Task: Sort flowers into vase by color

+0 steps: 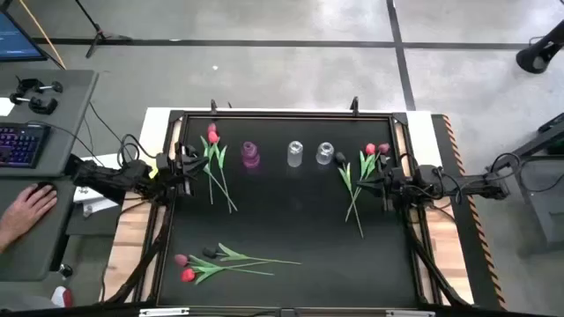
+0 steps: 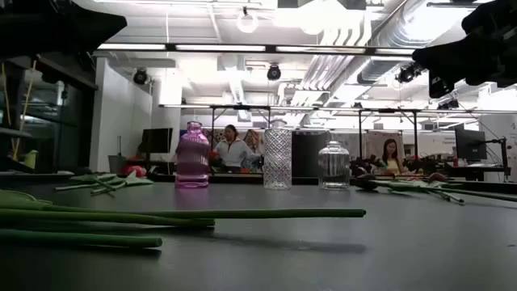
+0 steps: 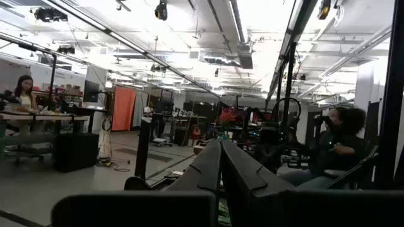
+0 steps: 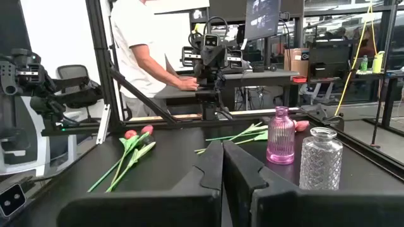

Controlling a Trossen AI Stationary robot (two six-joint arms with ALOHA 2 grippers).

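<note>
Black matting covers the table [image 1: 291, 229], and the pink vase [image 1: 251, 155] in the far row serves as the marker for everything else. Beside it, toward the right arm, stand a tall clear vase [image 1: 295, 153] and then a squat clear vase [image 1: 325, 153].

All three vases look empty, so the sorting has not begun. One bunch of flowers [image 1: 214, 163] lies just on the left-arm side of the pink vase, a second bunch [image 1: 363, 176] lies past the squat clear vase, and a third bunch [image 1: 220, 261] lies well toward the near edge.

Both arms wait at the table's sides, the left gripper [image 1: 187, 165] and the right gripper [image 1: 385, 185] each clenched on nothing.

Individual bud colours are hard to separate from above; I count perhaps two or three heads per bunch.
</note>
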